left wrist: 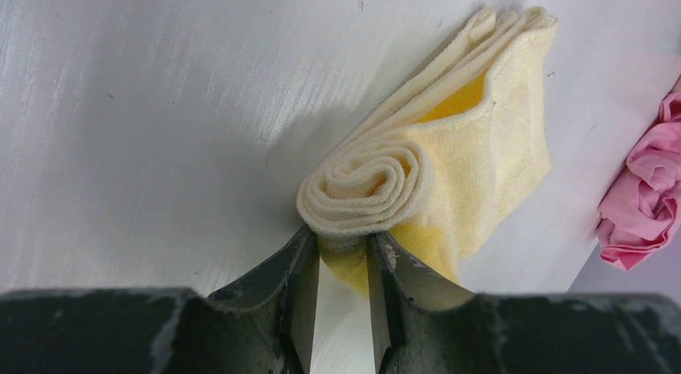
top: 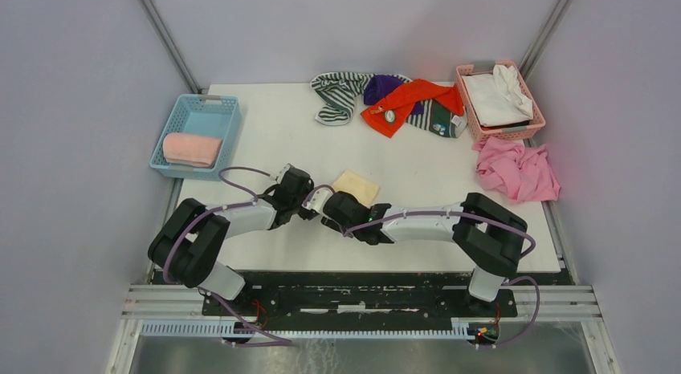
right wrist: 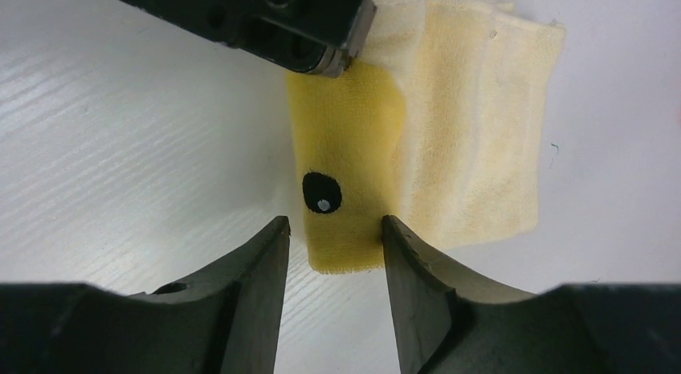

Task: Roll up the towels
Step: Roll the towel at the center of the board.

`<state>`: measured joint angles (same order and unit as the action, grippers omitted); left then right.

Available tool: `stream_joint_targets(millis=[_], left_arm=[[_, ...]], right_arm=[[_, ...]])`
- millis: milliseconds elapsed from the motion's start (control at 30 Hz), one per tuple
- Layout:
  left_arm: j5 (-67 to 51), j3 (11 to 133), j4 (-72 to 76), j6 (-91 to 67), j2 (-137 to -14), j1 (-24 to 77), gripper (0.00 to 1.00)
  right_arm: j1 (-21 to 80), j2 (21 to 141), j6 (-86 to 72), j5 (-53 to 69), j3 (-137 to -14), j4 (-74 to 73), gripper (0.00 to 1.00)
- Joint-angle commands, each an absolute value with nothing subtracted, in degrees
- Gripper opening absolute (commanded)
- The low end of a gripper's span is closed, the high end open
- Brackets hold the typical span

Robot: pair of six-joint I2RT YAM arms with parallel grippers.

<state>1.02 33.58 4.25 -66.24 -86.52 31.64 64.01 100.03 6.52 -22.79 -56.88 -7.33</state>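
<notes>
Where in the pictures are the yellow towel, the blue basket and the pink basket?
yellow towel (left wrist: 377, 185): left wrist view, on its rolled end.
blue basket (top: 202, 117): top view, on its bare bottom.
pink basket (top: 512, 132): top view, on its near wall.

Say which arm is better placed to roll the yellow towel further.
Left, probably. The left gripper pinches the end of the coil already formed in the yellow towel, so it can wind on more cloth. The right gripper stands open astride the towel's opposite edge, gripping nothing.
</notes>
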Motion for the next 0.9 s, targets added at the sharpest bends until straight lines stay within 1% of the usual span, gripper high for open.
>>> stream_joint_targets(millis=[0, 167, 333, 400, 500, 600, 667, 767, 867], left_arm=[[4.6, 32.1, -4.2, -64.9, -87.8, 31.6, 0.35], [4.6, 32.2, -4.3, -64.9, -87.8, 31.6, 0.35], [5.0, 31.9, -5.2, -65.1, -86.6, 31.6, 0.34], [5.4, 31.4, -5.8, -65.3, -85.3, 31.6, 0.35], [5.7, 29.9, -6.7, -65.7, -82.6, 31.5, 0.35], [6.0, 28.6, -8.2, -66.0, -78.7, 31.5, 0.36], [6.6, 28.2, -9.8, -66.0, -76.0, 31.4, 0.39], [7.7, 27.5, -12.2, -66.3, -71.0, 31.1, 0.46], [8.6, 26.3, -14.2, -66.4, -65.3, 30.4, 0.56]], right_arm=[[63.2, 100.5, 7.6, -21.3, -59.4, -8.3, 0.54], [63.0, 104.3, 7.7, -19.3, -59.9, -8.6, 0.53], [63.0, 107.3, 7.2, -19.3, -60.3, -10.2, 0.45], [63.1, 108.0, 6.7, -19.6, -60.4, -11.1, 0.37], [63.1, 106.7, 5.2, -17.4, -60.4, -12.6, 0.20], [62.9, 103.5, 2.4, -9.4, -59.7, -12.9, 0.02], [62.1, 102.1, -0.3, -3.2, -59.9, -13.4, 0.00], [60.0, 102.1, -5.2, 5.9, -61.0, -13.8, 0.00], [56.5, 102.5, -11.3, 14.9, -60.7, -11.9, 0.00]])
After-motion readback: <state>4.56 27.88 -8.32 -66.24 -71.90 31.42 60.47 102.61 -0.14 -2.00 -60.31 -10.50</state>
